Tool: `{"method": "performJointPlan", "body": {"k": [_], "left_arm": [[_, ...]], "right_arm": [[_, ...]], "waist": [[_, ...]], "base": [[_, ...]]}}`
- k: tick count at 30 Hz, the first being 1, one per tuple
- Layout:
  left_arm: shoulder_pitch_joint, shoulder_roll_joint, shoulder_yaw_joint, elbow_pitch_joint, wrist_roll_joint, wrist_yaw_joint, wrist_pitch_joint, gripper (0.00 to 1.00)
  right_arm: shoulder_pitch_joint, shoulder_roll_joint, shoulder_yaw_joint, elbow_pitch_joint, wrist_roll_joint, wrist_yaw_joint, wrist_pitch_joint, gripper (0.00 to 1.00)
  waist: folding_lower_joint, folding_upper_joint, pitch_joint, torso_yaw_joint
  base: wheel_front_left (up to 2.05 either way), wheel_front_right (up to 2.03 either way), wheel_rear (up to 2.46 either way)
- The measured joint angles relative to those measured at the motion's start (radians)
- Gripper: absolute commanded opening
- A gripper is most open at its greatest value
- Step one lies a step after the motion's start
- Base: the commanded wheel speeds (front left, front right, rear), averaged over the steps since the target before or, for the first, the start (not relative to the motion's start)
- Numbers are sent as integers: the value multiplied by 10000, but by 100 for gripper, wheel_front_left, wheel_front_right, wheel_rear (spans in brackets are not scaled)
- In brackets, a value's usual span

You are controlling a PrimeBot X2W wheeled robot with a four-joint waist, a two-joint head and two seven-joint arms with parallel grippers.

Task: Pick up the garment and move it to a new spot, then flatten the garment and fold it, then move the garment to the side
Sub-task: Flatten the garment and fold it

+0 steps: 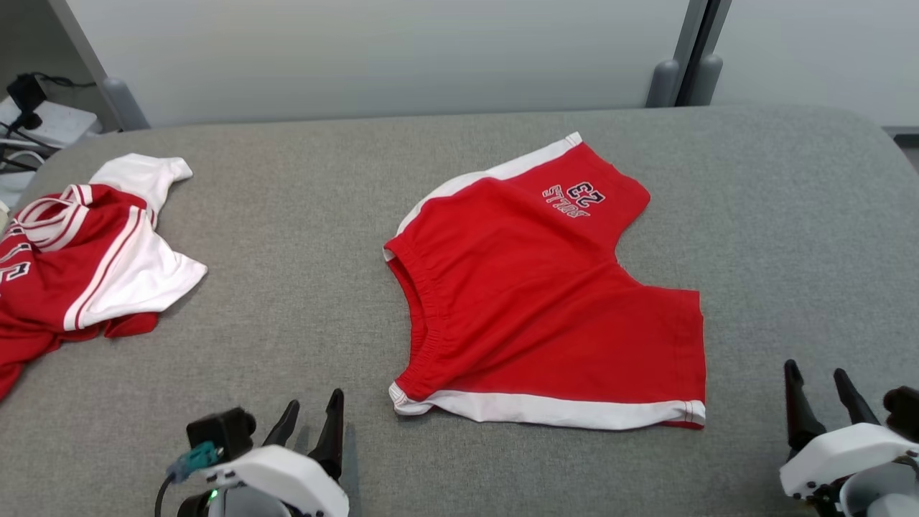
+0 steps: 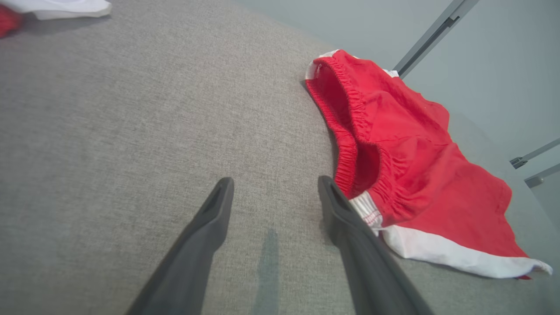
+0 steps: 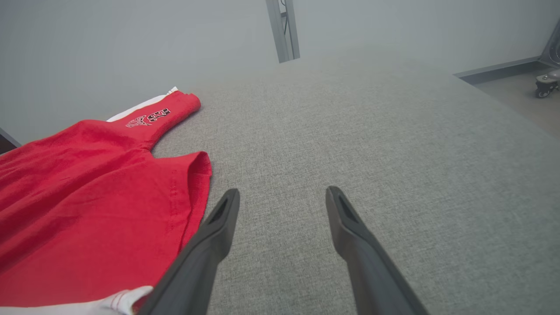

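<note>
Both arms sit low at the near edge of the worktop point(image 1: 287, 301), fingers pointing toward its far edge. The left gripper point(image 1: 314, 399) and right gripper point(image 1: 815, 370) are spread wide and empty. The red shorts point(image 1: 531, 301) lie flat mid-worktop.

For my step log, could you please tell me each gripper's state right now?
Left gripper: open, empty, beside the red fabric shorts with white side stripes.
Right gripper: open, empty, over the grey cloth tabletop.
</note>
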Motion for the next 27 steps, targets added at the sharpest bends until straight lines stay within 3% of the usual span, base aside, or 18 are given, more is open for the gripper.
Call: {"method": "performJointPlan", "body": {"k": [5, 11, 15, 17, 22, 27], "left_arm": [[1217, 155, 1367, -1737, 1666, 591, 0, 100], [2048, -454, 3348, -3735, 4153, 587, -36, 100], [2618, -1129, 4194, -4458, 5634, 224, -46, 100], [2878, -1563, 4661, -4936, 6627, -186, -46, 100], [3349, -1904, 4986, -5285, 8063, -625, -77, 100], [3886, -2084, 5102, -5265, 8623, -978, -77, 100]], "right_arm": [[448, 504, -119, -1131, -899, 0, -77, 100], [1207, 761, 163, -2518, -1407, 0, -82, 100], [1619, 863, 322, -3216, -1567, 0, -86, 100], [1867, 913, 533, -3795, -1569, 0, -88, 100], [2502, 911, 704, -4644, -1567, 0, -88, 100], [3143, 899, 1039, -5480, -1294, -2, -88, 100]], "waist": [[0, 0, -420, 63], [0, 0, -751, 215], [-1, 0, -877, 191], [-1, 0, -945, 147], [-1, 0, -1057, 64], [0, 0, -1224, 35]], "base": [[0, 0, 0], [0, 0, 0], [0, 0, 0], [0, 0, 0], [0, 0, 0], [0, 0, 0]]}}
